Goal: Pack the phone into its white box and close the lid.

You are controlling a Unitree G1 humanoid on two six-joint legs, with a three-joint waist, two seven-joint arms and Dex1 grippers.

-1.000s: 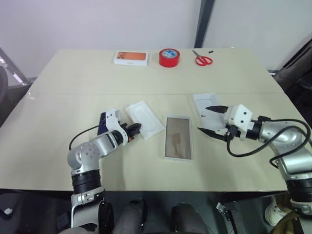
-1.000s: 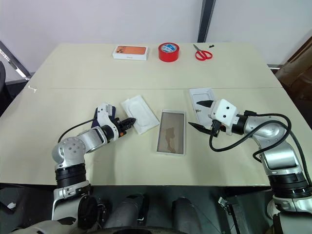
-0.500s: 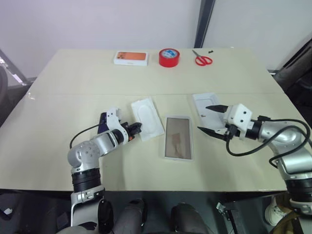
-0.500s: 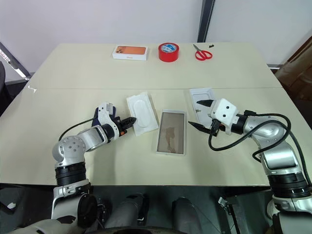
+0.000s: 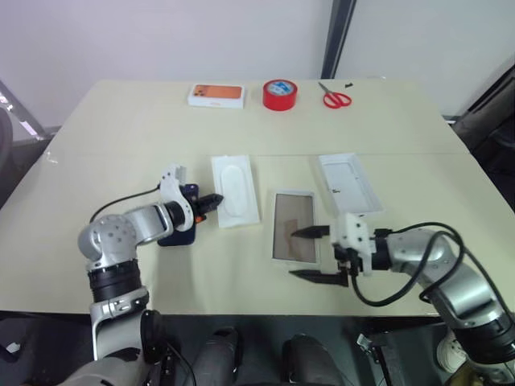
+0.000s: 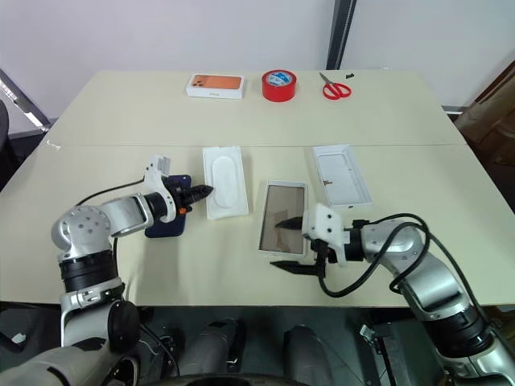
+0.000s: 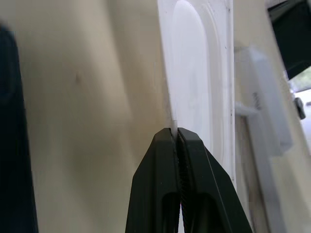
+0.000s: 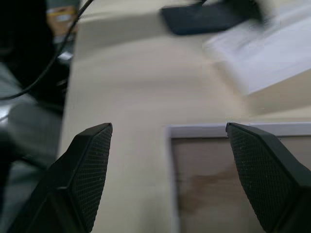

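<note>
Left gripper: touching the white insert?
Touching. In the left wrist view the shut left gripper pinches a thin edge of the white insert; the eye view agrees, tips at its edge.

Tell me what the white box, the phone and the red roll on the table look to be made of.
White box: likely cardboard, matte white walls, tan-brown floor.
Phone: glossy dark navy back, glass or plastic; cannot tell which.
Red roll: looks like plastic adhesive tape, shiny red, wound round an open core.

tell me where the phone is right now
In the eye views the phone lies flat on the table's left half, under the left gripper, just left of the white insert.
</note>
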